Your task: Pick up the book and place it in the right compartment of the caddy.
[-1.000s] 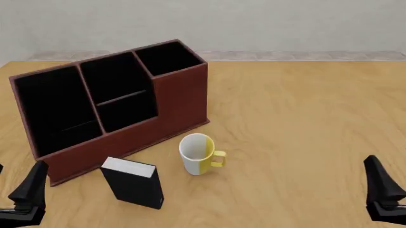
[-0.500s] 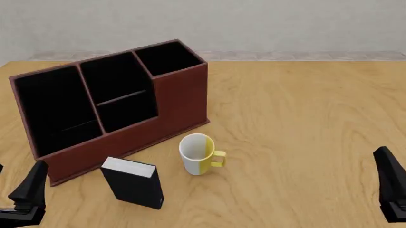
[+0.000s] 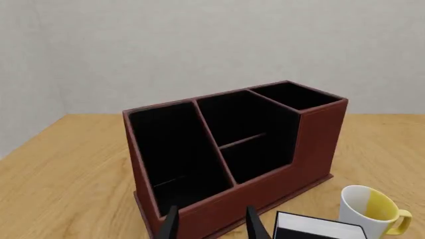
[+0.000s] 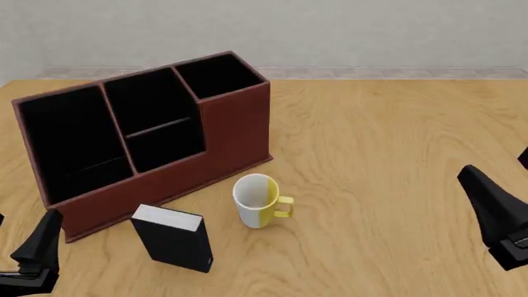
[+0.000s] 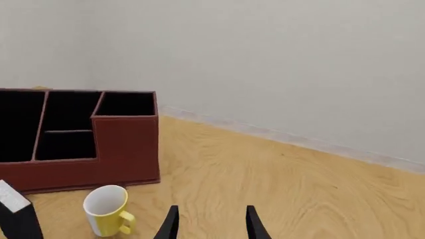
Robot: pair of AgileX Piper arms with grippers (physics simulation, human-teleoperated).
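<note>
The book [image 4: 172, 238], black with a white page edge, stands upright near the table's front left, in front of the caddy [image 4: 235, 133]. It also shows in the left wrist view [image 3: 319, 230] and the right wrist view [image 5: 17, 218]. The caddy is reddish-brown with a black interior; its right compartment [image 4: 216, 75] is the narrow end section and holds nothing. My left gripper [image 4: 23, 234] is open and empty, left of the book. My right gripper [image 4: 505, 182] is open and empty at the far right, well away from the book.
A white and yellow mug [image 4: 257, 201] stands upright just right of the book, in front of the caddy's right end. The wooden table [image 4: 387, 142] runs back to a grey wall.
My right gripper has risen and moved forward and slightly left from the lower right corner. The left gripper, book, mug and caddy have not moved.
</note>
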